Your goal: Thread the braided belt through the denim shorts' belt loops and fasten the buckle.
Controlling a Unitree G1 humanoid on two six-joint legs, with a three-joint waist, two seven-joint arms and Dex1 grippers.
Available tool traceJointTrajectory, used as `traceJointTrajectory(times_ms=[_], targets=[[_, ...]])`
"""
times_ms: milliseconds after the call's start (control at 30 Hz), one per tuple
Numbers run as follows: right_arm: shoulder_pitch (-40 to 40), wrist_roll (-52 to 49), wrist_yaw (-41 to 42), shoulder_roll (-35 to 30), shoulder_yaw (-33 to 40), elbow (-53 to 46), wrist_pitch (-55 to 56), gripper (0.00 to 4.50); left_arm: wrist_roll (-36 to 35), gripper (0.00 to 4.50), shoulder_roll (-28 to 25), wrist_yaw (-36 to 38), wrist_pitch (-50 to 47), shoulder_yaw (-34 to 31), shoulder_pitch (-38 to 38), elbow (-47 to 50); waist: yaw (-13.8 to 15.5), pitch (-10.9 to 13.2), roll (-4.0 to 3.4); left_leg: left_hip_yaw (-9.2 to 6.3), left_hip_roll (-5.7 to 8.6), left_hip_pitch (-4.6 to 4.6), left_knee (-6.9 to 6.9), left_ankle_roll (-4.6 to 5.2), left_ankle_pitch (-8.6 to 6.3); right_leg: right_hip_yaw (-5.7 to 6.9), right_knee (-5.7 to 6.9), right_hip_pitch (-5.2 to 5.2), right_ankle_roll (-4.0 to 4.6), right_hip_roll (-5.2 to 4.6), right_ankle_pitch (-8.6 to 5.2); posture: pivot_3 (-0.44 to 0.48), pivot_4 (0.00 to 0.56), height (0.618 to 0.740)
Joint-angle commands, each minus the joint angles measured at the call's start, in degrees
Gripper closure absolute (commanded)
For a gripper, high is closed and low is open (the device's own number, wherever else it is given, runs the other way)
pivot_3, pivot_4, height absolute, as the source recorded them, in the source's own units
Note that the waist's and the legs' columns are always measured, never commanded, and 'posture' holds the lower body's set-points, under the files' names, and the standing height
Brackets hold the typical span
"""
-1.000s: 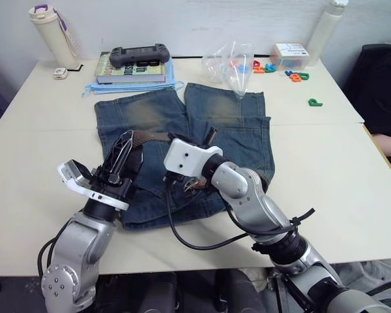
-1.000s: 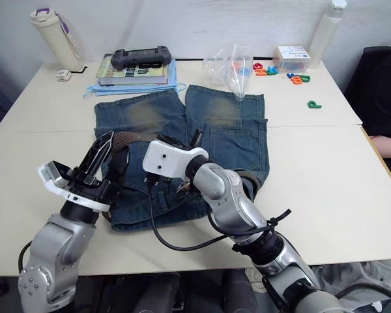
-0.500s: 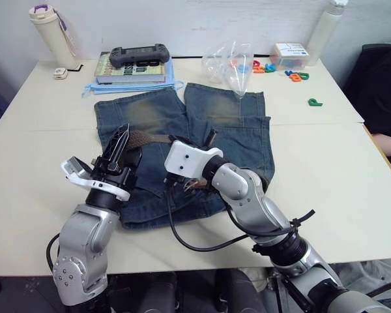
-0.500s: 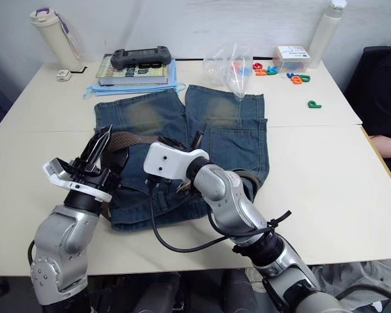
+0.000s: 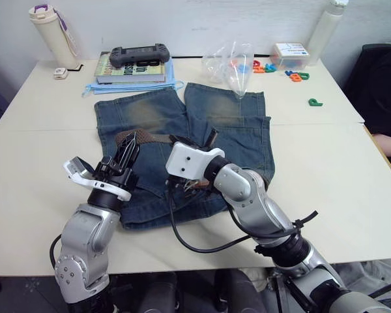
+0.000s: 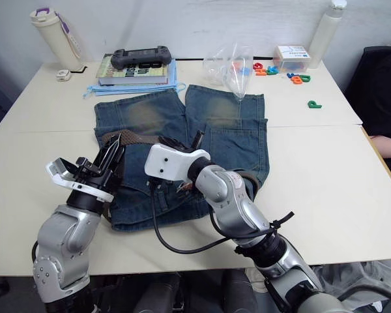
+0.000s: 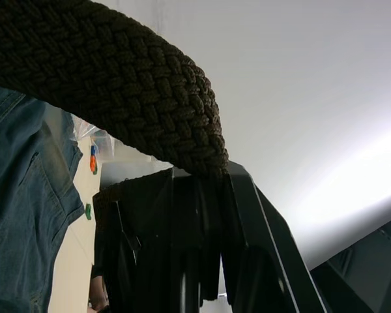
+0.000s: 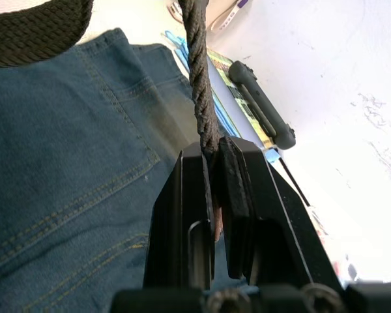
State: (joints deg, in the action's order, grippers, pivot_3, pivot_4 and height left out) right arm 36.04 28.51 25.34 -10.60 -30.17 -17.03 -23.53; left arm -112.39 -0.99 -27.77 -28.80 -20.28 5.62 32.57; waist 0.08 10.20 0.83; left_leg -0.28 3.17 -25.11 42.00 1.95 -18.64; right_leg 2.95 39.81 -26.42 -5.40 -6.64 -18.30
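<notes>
The denim shorts [image 5: 221, 124] lie flat in the middle of the table, legs pointing away from me. The dark braided belt [image 5: 153, 137] crosses the left leg. My left gripper [image 5: 131, 139] is shut on that strap; the left wrist view shows the weave [image 7: 124, 85] clamped at its fingertips [image 7: 202, 189]. My right gripper [image 5: 210, 136] is over the middle of the shorts and is shut on the belt [image 8: 197, 78], seen edge-on. A tan and metal piece [image 5: 194, 185], likely the buckle, shows under the right wrist. The belt loops are too small to tell apart.
At the far left a game controller [image 5: 139, 54] lies on a book over blue cloth, with a bottle [image 5: 52, 29] beside it. A clear plastic bag [image 5: 231, 62], coloured toy pieces [image 5: 266, 67], a small box [image 5: 289, 55] and a white bottle [image 5: 327, 26] line the far right.
My left gripper has gone from open to shut, closing on the braided belt and dropping lower over the shorts. The right arm has hardly moved.
</notes>
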Motion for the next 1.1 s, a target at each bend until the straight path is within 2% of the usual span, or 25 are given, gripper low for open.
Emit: traceJointTrajectory(times_ms=[33, 133, 200, 233, 467, 567, 667, 833, 1000, 1100], targets=[[0.5, 0.3, 0.4, 0.3, 0.2, -3.9, 2.9, 4.5, -0.6, 4.47, 0.2, 2.0, -1.4, -1.7, 1.2, -0.8, 0.0, 0.0, 0.0, 0.0, 0.0, 0.0, 0.0, 0.0, 0.0, 0.0, 0.0, 0.0, 0.0, 0.0, 0.0, 0.0, 0.15, 0.667], [0.2, -0.1, 0.1, 0.8, 0.6, -3.9, 3.0, 4.5, -0.6, 4.47, 0.2, 3.0, -2.3, -3.0, 1.7, -1.3, 0.0, 0.0, 0.0, 0.0, 0.0, 0.0, 0.0, 0.0, 0.0, 0.0, 0.0, 0.0, 0.0, 0.0, 0.0, 0.0, 0.15, 0.667], [-0.1, -0.7, 0.3, 1.2, 1.1, -4.0, 2.6, 3.6, -0.6, 4.5, -0.1, 3.4, -3.1, -3.3, 1.7, -1.6, 0.0, 0.0, 0.0, 0.0, 0.0, 0.0, 0.0, 0.0, 0.0, 0.0, 0.0, 0.0, 0.0, 0.0, 0.0, 0.0, 0.15, 0.667], [-0.4, -1.3, 0.6, 1.5, 1.5, -4.3, 2.1, 3.31, -0.6, 4.5, 0.2, 3.2, -3.0, -3.4, 1.7, -1.4, 0.0, 0.0, 0.0, 0.0, 0.0, 0.0, 0.0, 0.0, 0.0, 0.0, 0.0, 0.0, 0.0, 0.0, 0.0, 0.0, 0.15, 0.667], [-3.2, -5.0, 3.2, 0.4, 6.5, -5.6, -3.1, 0.07, -0.6, 4.5, -0.6, 0.9, -2.4, -5.1, -0.1, 1.5, 0.2, 0.0, 0.01, -0.02, 0.0, 0.0, 0.0, 0.0, 0.0, 0.0, -0.02, 0.02, 0.0, -0.01, 0.0, 0.0, 0.15, 0.667], [-5.9, -9.3, 5.3, -0.9, 11.3, -6.7, -5.9, 0.02, -0.6, 4.5, -2.8, 1.1, -3.3, -5.5, -4.0, 3.4, 0.1, 0.0, 0.01, -0.01, 0.0, 0.0, -0.01, 0.0, 0.0, -0.01, -0.06, 0.02, 0.0, -0.01, 0.0, 0.0, 0.15, 0.667], [-7.8, -15.6, 6.9, 0.7, 16.3, -8.3, -10.8, 0.02, -0.6, 4.5, -3.8, 2.0, -3.3, -5.1, -7.9, 4.9, 0.1, 0.0, 0.01, -0.01, -0.01, 0.0, -0.01, 0.0, 0.0, -0.03, -0.06, 0.02, 0.0, -0.02, 0.0, 0.0, 0.15, 0.667], [-9.6, -28.9, 12.6, 1.4, 24.1, -10.9, -22.7, 0.02, -0.6, 4.5, -7.0, 7.9, -4.9, -3.9, -16.2, 6.7, 0.0, 0.0, -0.03, -0.03, -0.15, 0.03, -0.02, -0.05, -0.05, 0.02, -0.03, 0.02, 0.16, 0.0, -0.09, 0.0, 0.15, 0.667], [-7.9, -40.4, 18.2, -2.5, 28.7, -13.3, -31.3, 0.02, -0.6, 4.5, -11.5, 14.9, -6.5, -2.5, -24.5, 7.8, 0.0, 0.1, -0.09, -0.05, -0.19, 0.0, -0.03, 0.01, -0.15, 0.04, -0.11, 0.02, 0.22, -0.03, -0.12, 0.0, 0.15, 0.667], [-6.4, -44.6, 18.3, -4.2, 30.4, -13.5, -33.9, 0.02, -0.6, 4.5, -15.3, 20.7, -9.1, -3.0, -30.0, 6.2, -0.1, 0.1, -0.12, -0.04, -0.23, 0.01, -0.04, 0.09, -0.27, 0.04, -0.19, 0.02, 0.42, -0.03, -0.23, 0.0, 0.15, 0.667]])
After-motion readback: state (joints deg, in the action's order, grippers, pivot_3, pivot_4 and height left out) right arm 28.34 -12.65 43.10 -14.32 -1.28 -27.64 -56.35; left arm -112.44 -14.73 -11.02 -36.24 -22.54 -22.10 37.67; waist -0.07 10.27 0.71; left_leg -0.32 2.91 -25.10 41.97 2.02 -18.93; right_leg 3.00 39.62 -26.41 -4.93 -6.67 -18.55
